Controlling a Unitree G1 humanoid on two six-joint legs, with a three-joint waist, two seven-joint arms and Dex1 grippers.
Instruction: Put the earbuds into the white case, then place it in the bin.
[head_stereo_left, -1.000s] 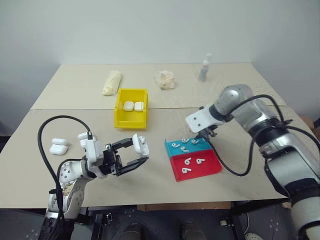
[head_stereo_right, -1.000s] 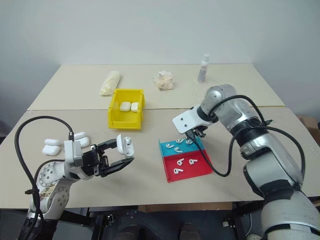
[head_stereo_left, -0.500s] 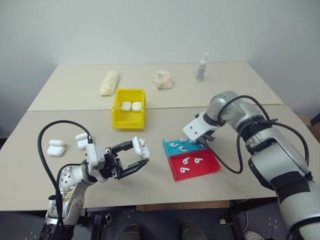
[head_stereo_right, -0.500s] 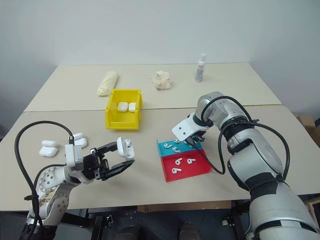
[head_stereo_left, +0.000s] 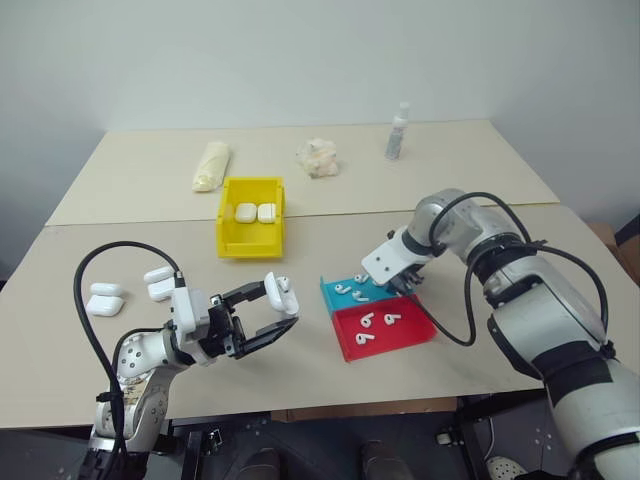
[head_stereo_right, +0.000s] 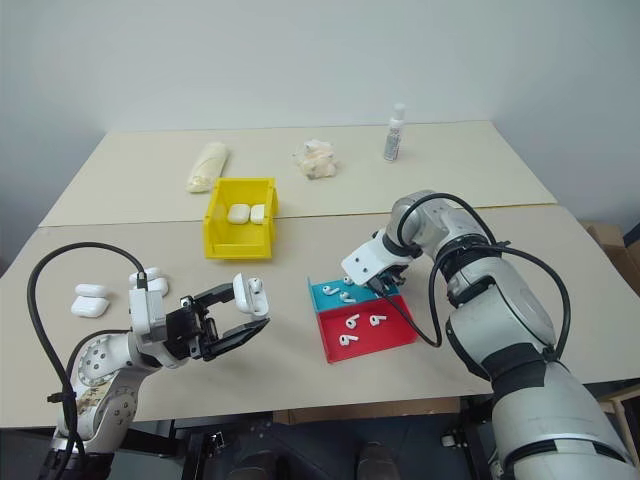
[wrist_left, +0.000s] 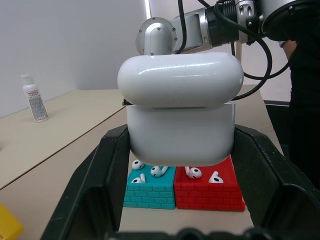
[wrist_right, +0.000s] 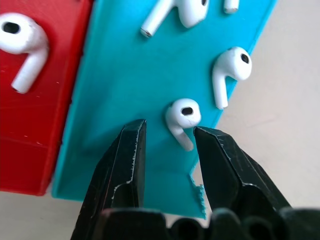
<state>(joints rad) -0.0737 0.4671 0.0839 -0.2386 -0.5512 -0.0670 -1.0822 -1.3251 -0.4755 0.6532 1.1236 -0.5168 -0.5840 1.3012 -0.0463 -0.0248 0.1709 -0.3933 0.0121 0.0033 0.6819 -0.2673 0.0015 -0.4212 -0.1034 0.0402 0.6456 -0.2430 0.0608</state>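
Right wrist view has my right gripper (wrist_right: 165, 137) parted just above an earbud (wrist_right: 182, 120) in the blue tray (wrist_right: 125, 80), so I judge I'm picking: descend, pinch, then carry it to the open case (head_stereo_left: 281, 293) clamped by my left gripper (head_stereo_left: 272, 318).

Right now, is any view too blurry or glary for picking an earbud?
Right wrist view: sharp on the earbud between the open fingers, blue tray evenly lit. Left wrist view: white case shows soft glare, trays behind slightly soft. Head views: even light, earbuds tiny.
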